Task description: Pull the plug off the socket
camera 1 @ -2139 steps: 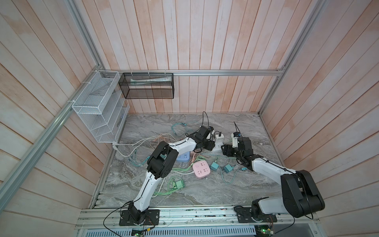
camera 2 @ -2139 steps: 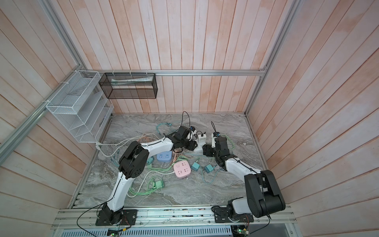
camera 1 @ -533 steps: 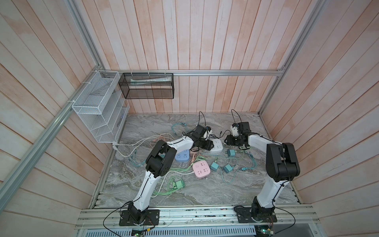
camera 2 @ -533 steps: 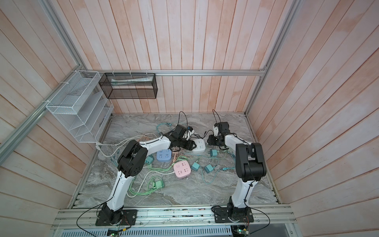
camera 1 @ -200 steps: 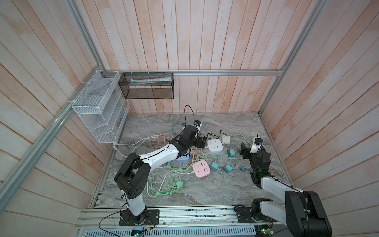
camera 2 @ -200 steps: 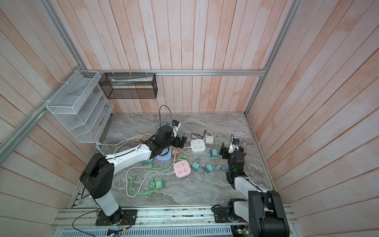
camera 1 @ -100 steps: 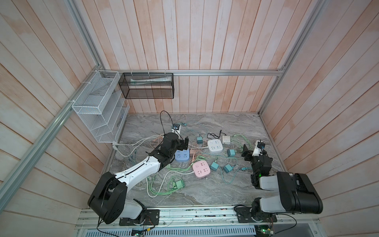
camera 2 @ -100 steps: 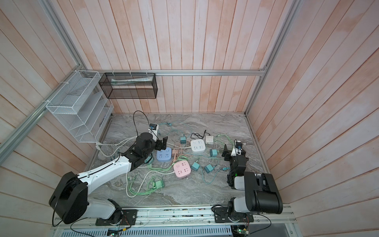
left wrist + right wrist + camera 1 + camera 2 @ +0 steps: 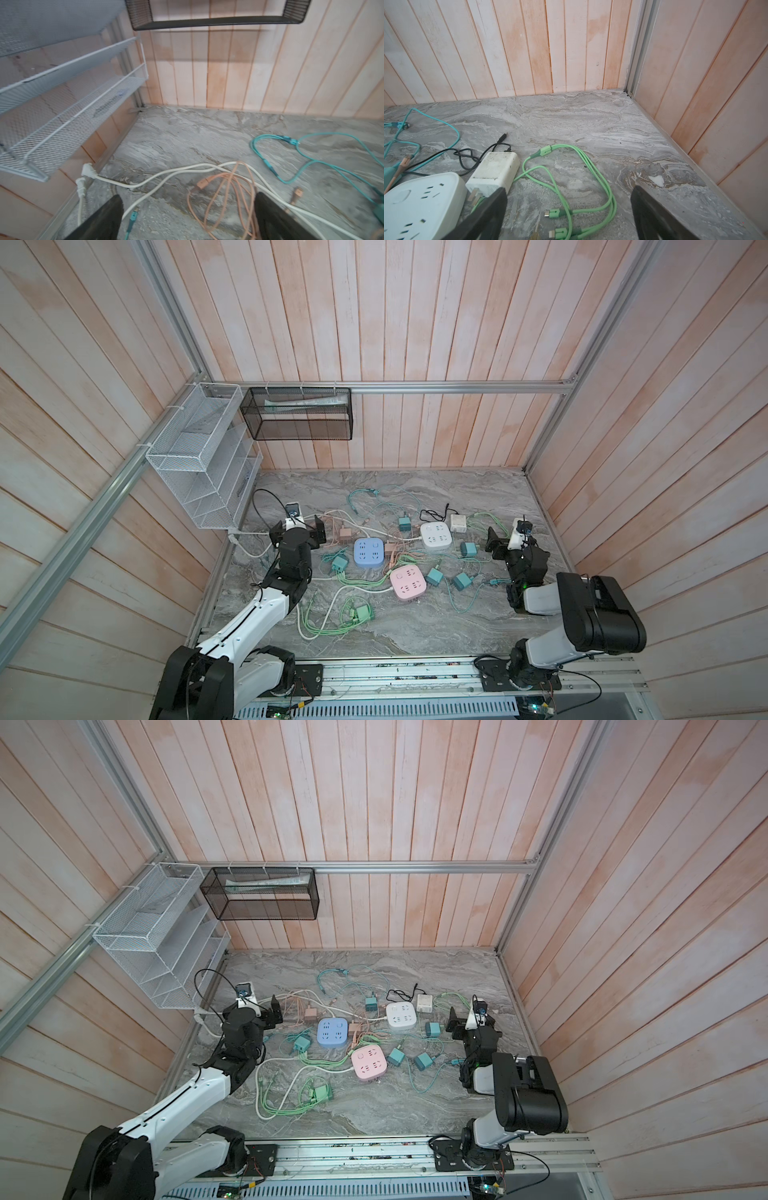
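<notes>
Both arms have pulled back; left tool (image 9: 188,197) and right tool (image 9: 569,192) gape empty.

Marble tabletop (image 9: 415,635) holds tangled cables (image 9: 332,627), a blue socket (image 9: 368,552) at nine o'clock, white socket (image 9: 435,536) at two, pink socket (image 9: 407,582) at five.

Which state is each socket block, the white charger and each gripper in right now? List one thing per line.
white socket block, top face free of plugs.
blue socket block, top face free of plugs.
pink socket block, top face free of plugs.
white charger, unplugged, lying flat, prongs bare.
left gripper, open, empty.
right gripper, open, empty.
</notes>
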`<action>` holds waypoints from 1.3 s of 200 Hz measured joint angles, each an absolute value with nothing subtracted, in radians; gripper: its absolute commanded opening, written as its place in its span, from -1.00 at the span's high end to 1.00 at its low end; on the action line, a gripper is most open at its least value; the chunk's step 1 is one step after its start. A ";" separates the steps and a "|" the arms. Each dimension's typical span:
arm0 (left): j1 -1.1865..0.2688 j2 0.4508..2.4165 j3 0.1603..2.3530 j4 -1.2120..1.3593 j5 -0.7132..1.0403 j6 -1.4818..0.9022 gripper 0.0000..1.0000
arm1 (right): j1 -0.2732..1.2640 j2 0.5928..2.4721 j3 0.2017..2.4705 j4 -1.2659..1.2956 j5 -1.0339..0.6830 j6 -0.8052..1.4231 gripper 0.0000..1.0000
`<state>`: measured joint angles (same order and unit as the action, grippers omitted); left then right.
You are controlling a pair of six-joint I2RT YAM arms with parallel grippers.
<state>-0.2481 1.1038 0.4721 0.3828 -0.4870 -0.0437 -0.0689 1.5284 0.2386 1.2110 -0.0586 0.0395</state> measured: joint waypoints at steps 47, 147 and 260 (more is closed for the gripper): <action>-0.118 1.285 0.305 0.705 -0.383 -0.003 -1.00 | -0.069 1.528 0.239 1.202 -0.062 0.033 -0.96; 0.020 1.531 0.302 1.036 -0.098 -0.021 -1.00 | -0.069 1.528 0.239 1.200 -0.065 0.032 -0.96; 0.020 1.531 0.302 1.065 -0.051 -0.030 -1.00 | -0.069 1.528 0.239 1.200 -0.065 0.032 -0.96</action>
<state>0.0204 1.5314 0.3023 1.0649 -0.0509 -0.0299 -0.0692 1.5280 0.2386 1.1995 -0.0654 0.0322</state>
